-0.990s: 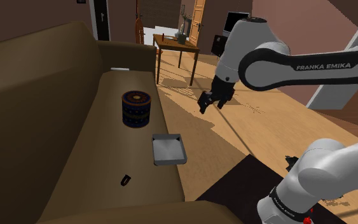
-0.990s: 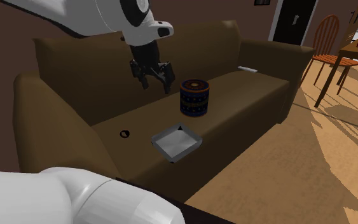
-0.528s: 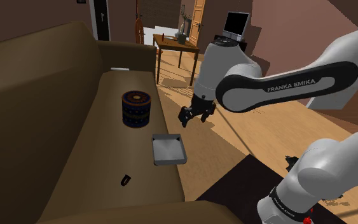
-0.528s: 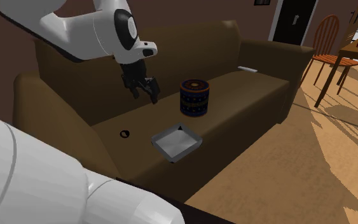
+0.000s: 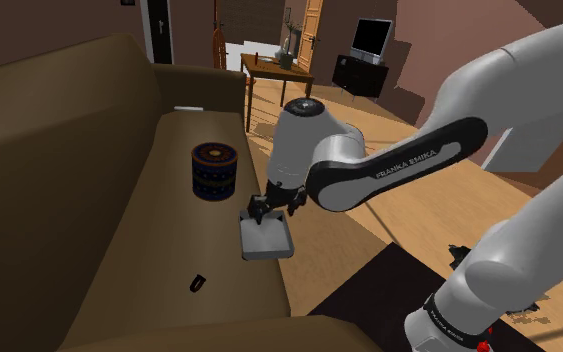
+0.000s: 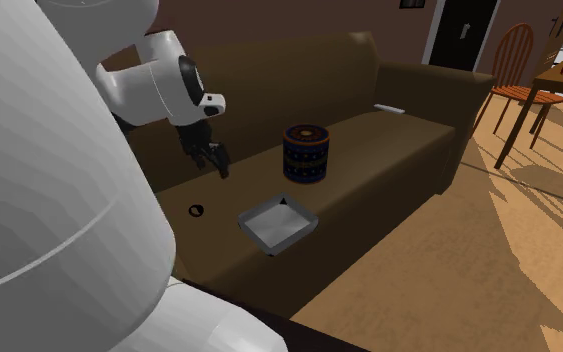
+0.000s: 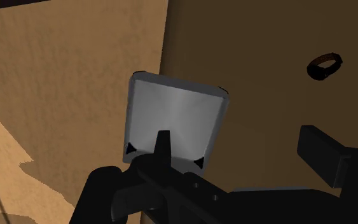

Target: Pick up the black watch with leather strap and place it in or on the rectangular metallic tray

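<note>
The black watch [image 5: 198, 283] lies on the brown sofa seat, near the front end in the shoulder view. It is a small dark ring [image 6: 197, 210] in the second exterior view, and in the wrist view the watch [image 7: 324, 65] lies beyond the right finger. The grey rectangular tray [image 5: 266, 236] sits on the seat's outer edge with nothing in it. My gripper [image 5: 269, 209] hangs open just above the tray, well away from the watch. In the wrist view the tray [image 7: 174, 118] lies under the left finger [image 7: 163, 144], and the gripper [image 7: 241, 149] holds nothing.
A round dark patterned tin [image 5: 214, 170] stands on the seat beyond the tray. The sofa back [image 5: 49, 150] rises along the shoulder view's left. A small white item [image 5: 189, 108] lies at the far end. A wooden table [image 5: 277, 72] and chairs [image 6: 517, 70] stand on the floor.
The arm has swung down and toward the sofa, carrying the gripper from over the floor to just above the tray. The fingers stay open. Watch, tray and tin have not moved.
</note>
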Tool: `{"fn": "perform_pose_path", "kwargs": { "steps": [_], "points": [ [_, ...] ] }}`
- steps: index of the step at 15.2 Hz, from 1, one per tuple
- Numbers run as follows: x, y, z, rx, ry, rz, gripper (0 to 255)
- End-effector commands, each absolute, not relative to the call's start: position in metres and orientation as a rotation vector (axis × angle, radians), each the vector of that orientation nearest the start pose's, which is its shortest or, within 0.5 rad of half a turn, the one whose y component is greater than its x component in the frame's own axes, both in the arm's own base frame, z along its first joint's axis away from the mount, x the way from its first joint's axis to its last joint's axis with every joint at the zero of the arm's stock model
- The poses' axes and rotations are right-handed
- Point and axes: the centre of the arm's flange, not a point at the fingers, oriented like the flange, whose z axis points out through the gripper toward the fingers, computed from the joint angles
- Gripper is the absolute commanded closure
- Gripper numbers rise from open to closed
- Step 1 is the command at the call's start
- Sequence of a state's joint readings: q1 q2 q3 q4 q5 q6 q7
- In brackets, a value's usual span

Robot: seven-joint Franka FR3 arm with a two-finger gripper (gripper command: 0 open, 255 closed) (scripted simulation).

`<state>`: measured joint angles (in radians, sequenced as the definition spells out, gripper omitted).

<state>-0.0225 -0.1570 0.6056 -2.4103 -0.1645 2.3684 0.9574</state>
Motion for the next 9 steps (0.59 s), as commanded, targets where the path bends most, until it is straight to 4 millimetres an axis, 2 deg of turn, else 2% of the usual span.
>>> {"fn": "perform_pose_path", "kwargs": {
  "steps": [1,9],
  "points": [
    [0.412,0.284,0.352,-3.185,0.444,-0.332,0],
    [0.444,0.356,0.28,-3.177,0.517,-0.336,0]
  ]
}}
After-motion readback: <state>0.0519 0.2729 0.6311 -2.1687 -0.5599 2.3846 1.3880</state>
